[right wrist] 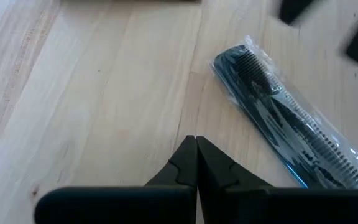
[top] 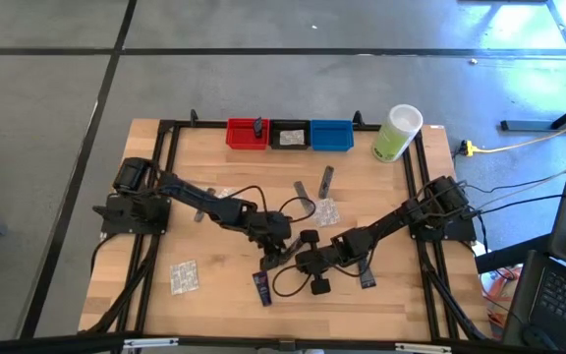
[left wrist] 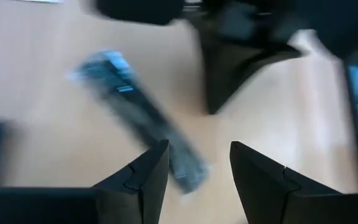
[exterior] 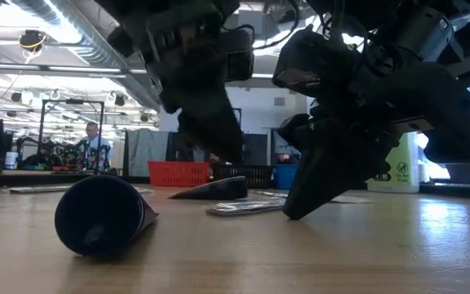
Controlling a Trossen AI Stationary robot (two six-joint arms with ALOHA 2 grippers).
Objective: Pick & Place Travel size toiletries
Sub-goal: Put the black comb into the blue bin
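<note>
- A clear crinkly packet (top: 184, 276) with white contents lies flat on the pale wooden desk (top: 214, 315), well left of both grippers.
- The left gripper (left wrist: 194, 171) hangs low over the desk centre, its dark wedge-shaped fingers (left wrist: 143, 176) apart and gripping nothing; a slim black comb in a clear wrapper lies on the desk, one end between the fingertips.
- A dark navy mini tube (top: 261, 287), smooth with a crimped end, lies just beside that gripper.
- The right gripper (right wrist: 196, 163) points at bare wood, fingers pressed together and empty; the black comb in its clear glossy wrapper (right wrist: 289, 116) lies near.
</note>
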